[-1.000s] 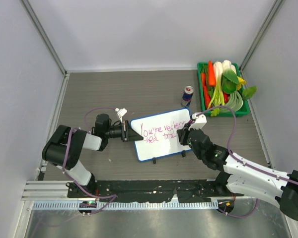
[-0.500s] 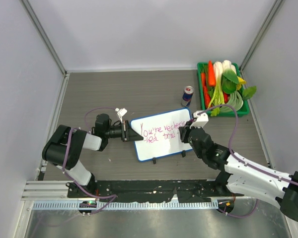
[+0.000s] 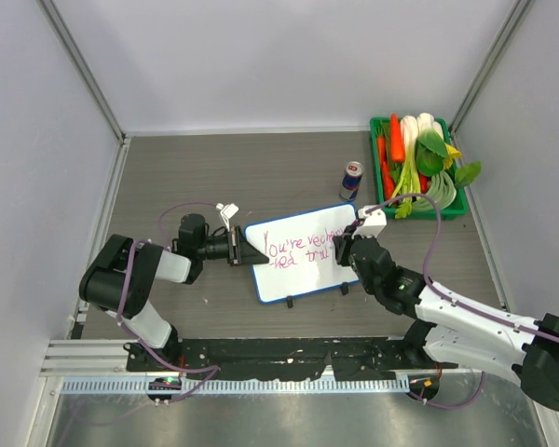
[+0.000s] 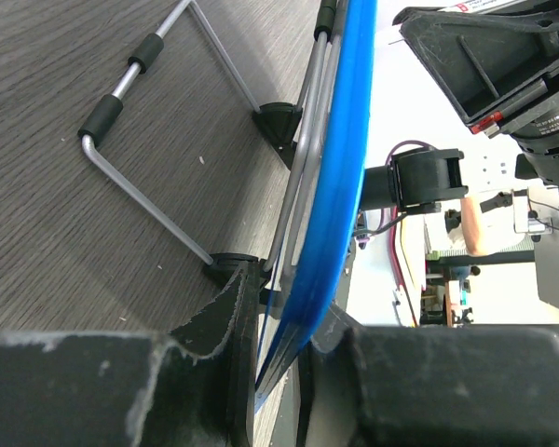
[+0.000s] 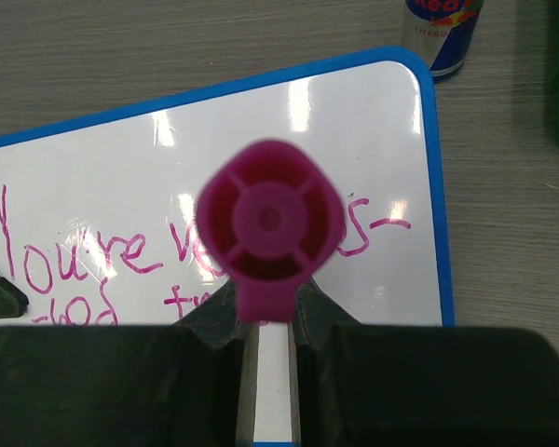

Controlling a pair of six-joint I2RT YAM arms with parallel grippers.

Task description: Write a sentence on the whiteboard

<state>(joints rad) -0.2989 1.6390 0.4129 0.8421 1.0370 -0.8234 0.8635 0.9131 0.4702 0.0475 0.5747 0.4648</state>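
Because the whiteboard (image 3: pixel 298 277) looks thin, stiff and probably light, propped on a wire stand (image 4: pixel 102 116), it would likely skid or tip under pen pressure. The blue rim is the place to grip, clear of the smearable ink. The board sits at lower centre of the top view. The left gripper (image 3: pixel 253 256) is clamped on its left edge, and the right gripper (image 3: pixel 346 250) pinches a pink marker (image 5: pixel 271 223) over the right end of the sentence (image 3: pixel 303 247). Farther up, right of centre, stands a can (image 3: pixel 351 181).

Black-and-white arms (image 3: pixel 135 279), purple cables (image 3: pixel 188 205)
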